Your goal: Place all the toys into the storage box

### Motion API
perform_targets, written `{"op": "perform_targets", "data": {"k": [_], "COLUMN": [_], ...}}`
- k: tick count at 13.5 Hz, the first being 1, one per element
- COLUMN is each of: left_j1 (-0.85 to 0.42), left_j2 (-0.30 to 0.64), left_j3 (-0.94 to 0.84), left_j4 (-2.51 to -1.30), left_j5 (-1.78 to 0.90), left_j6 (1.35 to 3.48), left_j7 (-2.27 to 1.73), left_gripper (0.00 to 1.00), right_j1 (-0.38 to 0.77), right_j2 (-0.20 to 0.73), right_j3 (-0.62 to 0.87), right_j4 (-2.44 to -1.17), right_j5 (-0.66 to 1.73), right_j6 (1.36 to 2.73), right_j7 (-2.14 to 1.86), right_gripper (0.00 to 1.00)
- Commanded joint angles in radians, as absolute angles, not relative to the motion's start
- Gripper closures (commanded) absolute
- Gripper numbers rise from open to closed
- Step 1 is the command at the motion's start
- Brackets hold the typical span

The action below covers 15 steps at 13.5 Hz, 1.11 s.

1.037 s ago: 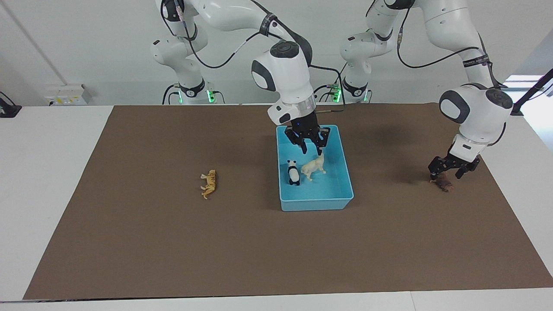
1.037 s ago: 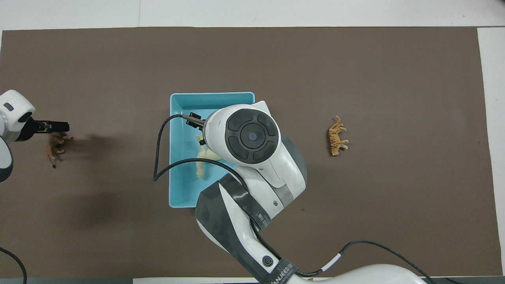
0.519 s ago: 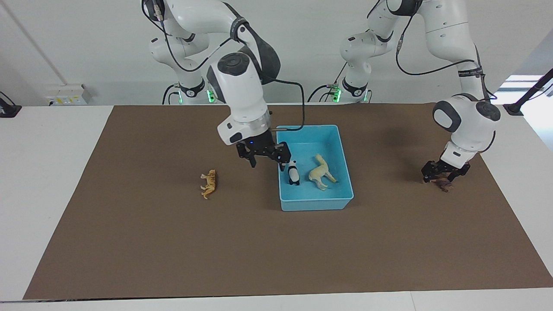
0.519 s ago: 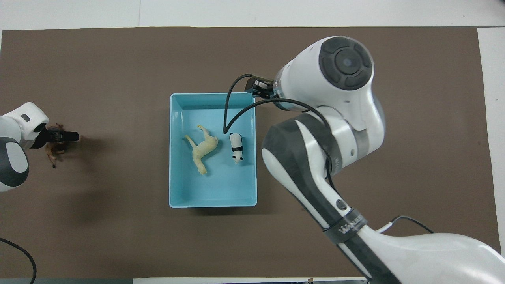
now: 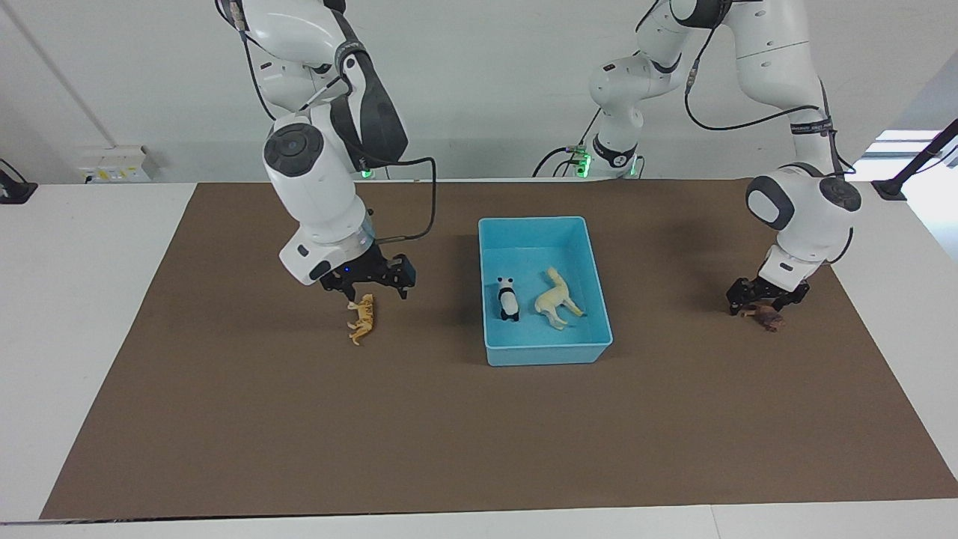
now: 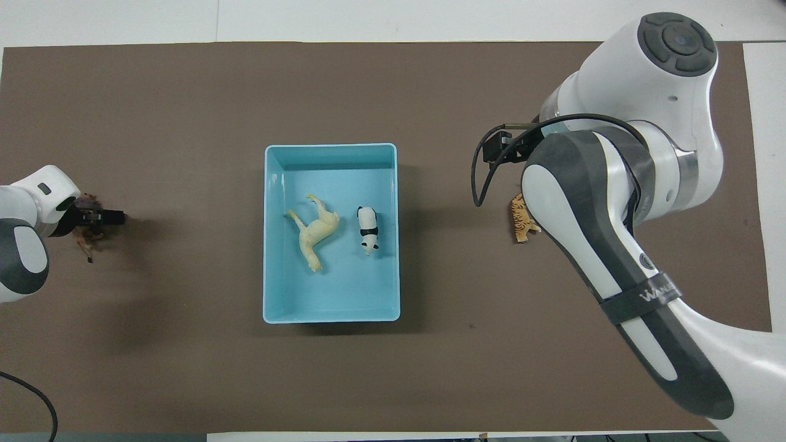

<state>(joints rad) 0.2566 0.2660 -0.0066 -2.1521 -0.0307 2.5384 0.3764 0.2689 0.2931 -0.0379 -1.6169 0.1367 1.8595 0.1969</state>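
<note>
Brown matting (image 5: 479, 434) covers most of the white bench (image 5: 82, 314), and the two white arms reach down onto it from the robots' end. Light blue, the storage box (image 5: 599, 299) sits at the middle of the mat with its long sides running away from the robots. Inside it lie two toys: the cream llama (image 5: 555, 299) on its side, toward the left arm's end of the box, and just beside it the black-and-white panda (image 5: 508, 298), lying down.

Toward the right arm's end of the bench, the orange-tan tiger (image 5: 363, 317) lies on its side on the mat, well apart from the box. The right tool (image 5: 376, 289) hangs high over the tiger's head end, its fingers spread apart and holding nothing.

At the left arm's end, the dark brown lion (image 5: 766, 317) rests on the mat. The left tool (image 5: 763, 298) is down at it, fingers apart around the lion.
</note>
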Motion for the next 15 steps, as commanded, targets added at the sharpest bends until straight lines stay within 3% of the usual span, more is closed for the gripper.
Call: {"op": "perform_targets", "data": {"k": [1,3,6,8,12,15], "left_j1": [0.268,0.267,0.253,0.217,0.001,-0.257], "left_j2": [0.258,0.259,0.258,0.244,0.203,0.152], "left_j3": [-0.011,-0.011,-0.012,-0.020,-0.026,-0.026], "left_j4": [-2.172,-2.160,-2.128,-2.032,-1.804,-1.766], "left_j5": [-0.017,-0.018,-0.018,-0.018,-0.026,-0.031], "left_j6": [2.565,2.559,2.536,2.389,2.027,1.953], "left_j7": [0.390,0.373,0.332,0.231,-0.140,-0.574], "left_gripper": [0.64,1.00,1.00,1.00,1.00,1.00], "right_j1": [0.206,0.201,0.209,0.209,0.204,0.209], "right_j2": [0.180,0.141,0.115,0.120,0.123,0.136], "right_j3": [-0.028,-0.028,-0.026,-0.026,-0.026,-0.025], "right_j4": [-1.855,-1.980,-2.109,-2.134,-2.175,-2.192], "right_j5": [0.133,0.133,0.135,0.133,0.133,0.135], "right_j6": [1.954,2.089,2.207,2.255,2.321,2.375], "right_j7": [0.060,0.057,0.064,0.061,0.057,0.063], "right_gripper": [0.00,0.00,0.00,0.00,0.00,0.00]}}
